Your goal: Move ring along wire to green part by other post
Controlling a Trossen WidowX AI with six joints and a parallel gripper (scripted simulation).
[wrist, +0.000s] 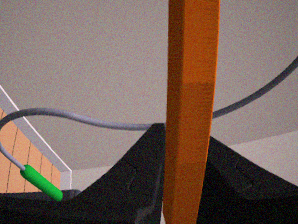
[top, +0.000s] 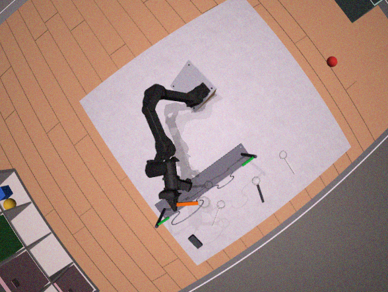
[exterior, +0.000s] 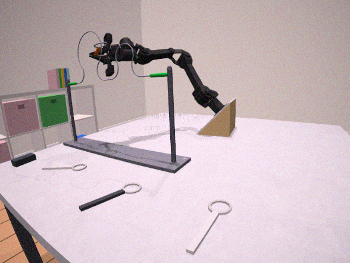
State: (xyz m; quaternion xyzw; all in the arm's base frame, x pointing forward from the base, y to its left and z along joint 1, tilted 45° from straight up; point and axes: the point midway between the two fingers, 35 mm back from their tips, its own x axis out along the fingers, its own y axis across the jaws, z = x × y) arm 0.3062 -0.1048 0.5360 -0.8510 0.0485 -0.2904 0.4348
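My gripper is shut on the orange handle. The pale ring is held nearly flat around the inner, descending side of the tall first arch of the grey wire. Whether ring and wire touch cannot be told. One green part is beside the left post; the other green part is beside the right post. The ring is outside the wrist view.
The posts stand on a grey base. A black-handled ring, two pale-handled rings and a black block lie on the table. The wire's second arch rises beside the gripper's body.
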